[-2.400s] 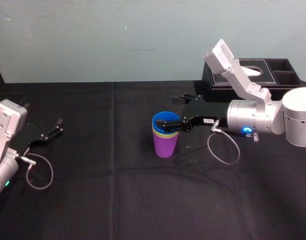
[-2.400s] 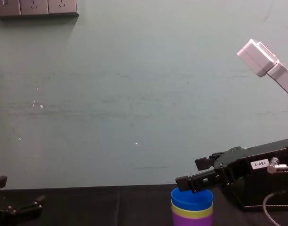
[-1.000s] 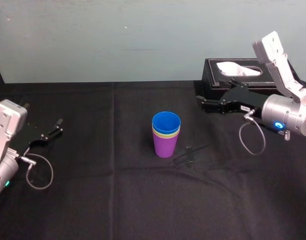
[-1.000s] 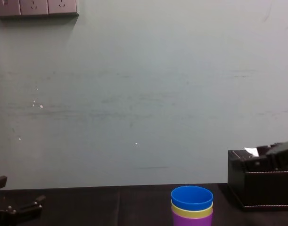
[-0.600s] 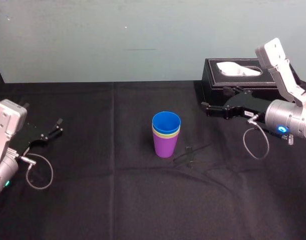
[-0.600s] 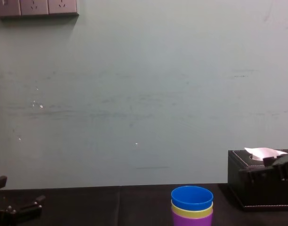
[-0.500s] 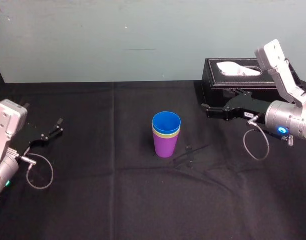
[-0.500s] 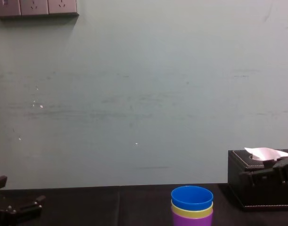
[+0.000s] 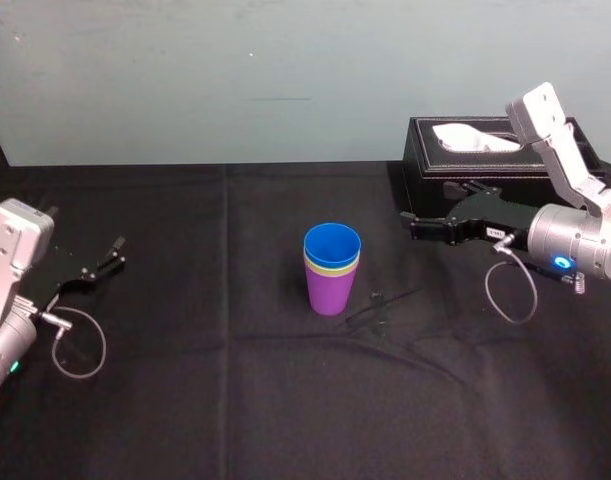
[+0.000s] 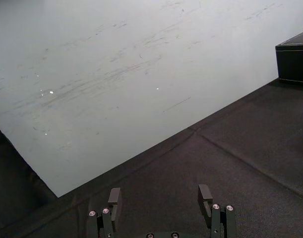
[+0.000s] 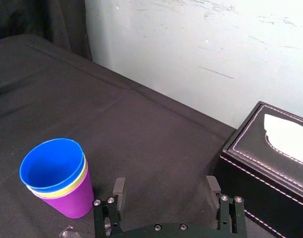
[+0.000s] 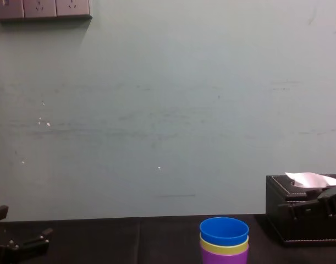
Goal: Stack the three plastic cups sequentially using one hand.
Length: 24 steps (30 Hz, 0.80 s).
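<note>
The three plastic cups stand nested upright at the middle of the black table: the purple cup (image 9: 332, 292) outermost, the yellow-green cup (image 9: 332, 266) showing as a rim inside it, the blue cup (image 9: 332, 244) on top. In the right wrist view, blue (image 11: 51, 164) sits in purple (image 11: 76, 202). My right gripper (image 9: 426, 204) hovers open and empty to the right of the stack, apart from it, just in front of the tissue box; its jaws (image 11: 165, 185) stand wide. My left gripper (image 9: 101, 259) rests open at the far left of the table.
A black tissue box (image 9: 485, 162) with a white tissue poking out stands at the back right, close behind the right gripper. A black cloth (image 9: 225, 380) covers the table. A pale wall (image 12: 168, 110) runs along the far edge.
The right gripper, open, has drawn back to the right from the stack's rim and sunk a little in front of the tissue box. The cups and the left arm have not moved.
</note>
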Each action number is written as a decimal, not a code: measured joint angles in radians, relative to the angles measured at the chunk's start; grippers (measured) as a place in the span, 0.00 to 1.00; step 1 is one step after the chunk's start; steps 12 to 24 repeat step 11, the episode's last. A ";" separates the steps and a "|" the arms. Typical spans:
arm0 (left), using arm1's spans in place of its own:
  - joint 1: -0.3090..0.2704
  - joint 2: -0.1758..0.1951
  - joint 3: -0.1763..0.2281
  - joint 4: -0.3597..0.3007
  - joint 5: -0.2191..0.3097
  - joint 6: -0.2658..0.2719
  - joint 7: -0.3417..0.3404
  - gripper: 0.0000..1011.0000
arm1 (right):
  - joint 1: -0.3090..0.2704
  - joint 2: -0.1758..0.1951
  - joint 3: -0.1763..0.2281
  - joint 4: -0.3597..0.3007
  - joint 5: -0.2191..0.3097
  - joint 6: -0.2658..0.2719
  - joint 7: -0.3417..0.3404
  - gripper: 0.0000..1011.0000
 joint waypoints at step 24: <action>0.000 0.000 0.000 0.000 0.000 0.000 0.000 1.00 | 0.000 0.000 0.000 -0.002 0.000 -0.001 -0.001 0.99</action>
